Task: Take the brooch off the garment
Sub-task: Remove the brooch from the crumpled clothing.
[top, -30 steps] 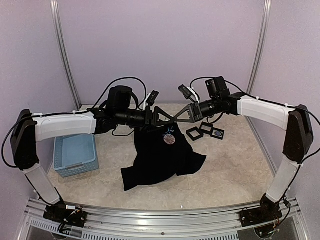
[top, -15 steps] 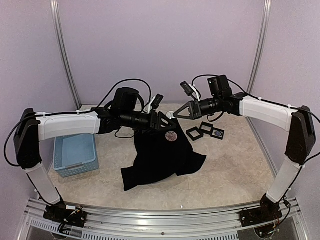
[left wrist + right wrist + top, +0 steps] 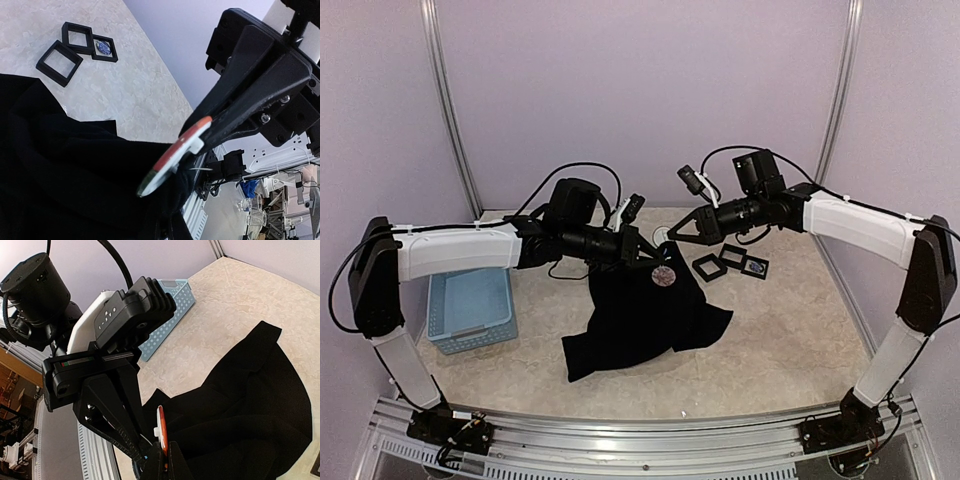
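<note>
1. The garment [image 3: 640, 320] lay at the centre of the top view, with its hem bunched on the table [image 3: 790, 320]. Most of its weight rested on the table. A hard pull on the brooch could have stretched or torn the cloth, or hauled the whole garment along without freeing the pin.
2. The right gripper [image 3: 672, 238] came in from the upper right with its jaws pressed together on a white-backed disc. So narrow a hold might have slipped, dropping the disc out of reach.
3. The left gripper [image 3: 648, 260] came in from the left with its jaws pressed together at the brooch's rim. The disc seemed pinched, though how much of it lay between the tips could not be told. A bite on the edge alone could have snapped off, and one that also caught cloth would have kept the two joined. The two grippers' tips sat nearly touching, so a twist risked a knock.
4. The brooch [image 3: 663, 274] hung from the left gripper above the cloth, just below both tips. Its clasp was hidden. If the clasp was fastened, a straight tug would have bent the pin or ripped the fabric.
</note>
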Robot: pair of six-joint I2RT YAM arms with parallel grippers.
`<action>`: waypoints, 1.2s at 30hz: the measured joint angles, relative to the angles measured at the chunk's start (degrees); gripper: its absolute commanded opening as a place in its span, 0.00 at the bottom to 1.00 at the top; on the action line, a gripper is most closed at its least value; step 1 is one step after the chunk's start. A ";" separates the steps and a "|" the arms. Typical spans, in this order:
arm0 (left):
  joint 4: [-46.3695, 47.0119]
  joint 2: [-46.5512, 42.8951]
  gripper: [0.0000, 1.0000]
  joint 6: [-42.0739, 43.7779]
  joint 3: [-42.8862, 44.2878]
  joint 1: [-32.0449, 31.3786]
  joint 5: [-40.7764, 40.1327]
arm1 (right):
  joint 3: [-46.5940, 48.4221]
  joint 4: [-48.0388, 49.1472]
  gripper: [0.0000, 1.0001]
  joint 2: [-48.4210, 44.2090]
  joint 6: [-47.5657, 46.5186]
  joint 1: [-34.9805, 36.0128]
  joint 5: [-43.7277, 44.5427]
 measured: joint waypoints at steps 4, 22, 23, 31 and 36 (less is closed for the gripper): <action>-0.44 -0.07 0.00 0.00 0.00 -0.07 -0.52 | 0.00 -1.27 0.00 -0.59 -1.77 0.37 1.86; -0.90 -2.08 0.00 -0.07 -1.16 0.13 -2.36 | 0.00 -7.34 0.00 -1.01 -10.29 3.13 13.35; -0.83 -2.27 0.00 -0.09 -1.33 0.20 -2.43 | 0.00 -7.67 0.00 -1.01 -10.38 3.13 14.01; -0.61 -4.90 0.00 -0.50 -3.50 0.94 -3.54 | -0.31 -8.26 0.00 -1.03 -10.47 3.13 17.11; -0.33 -7.26 0.00 -0.74 -7.48 1.33 -4.98 | -0.72 -9.25 0.00 -1.11 -10.40 3.13 21.73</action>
